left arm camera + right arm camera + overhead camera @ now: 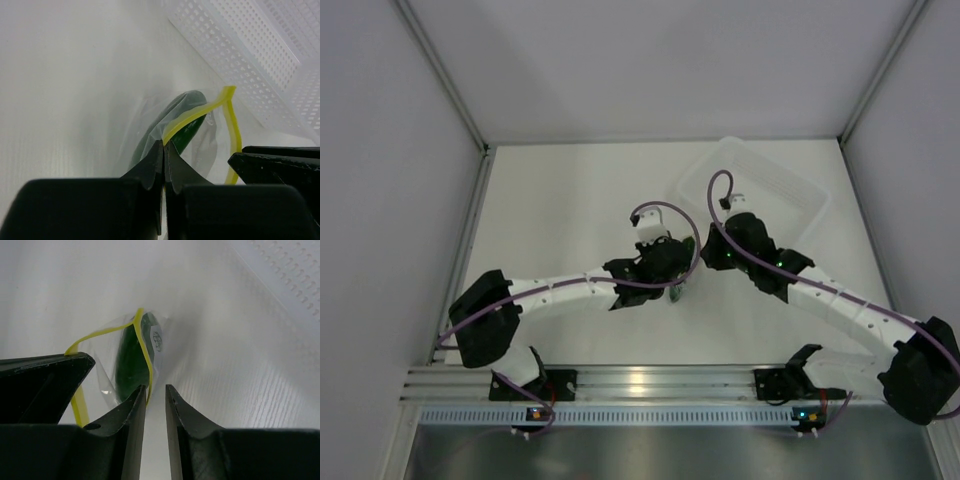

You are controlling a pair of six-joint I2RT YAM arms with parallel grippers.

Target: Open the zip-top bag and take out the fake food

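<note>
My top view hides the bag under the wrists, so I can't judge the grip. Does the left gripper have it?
Observer: Yes. The left gripper is shut on the bag's yellow strip.
Operator: And the right one?
Observer: The right gripper is open; the strip runs beside one finger, unclamped.
Operator: Is the food out?
Observer: No. The green food lies inside the bag, whose mouth gapes.

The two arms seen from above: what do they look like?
The left arm and right arm have white tubular links between bulky black joint housings. A purple cable loops over each wrist. The jaws are matte black, tapering wedges. Small green lights glow on the right arm.
</note>
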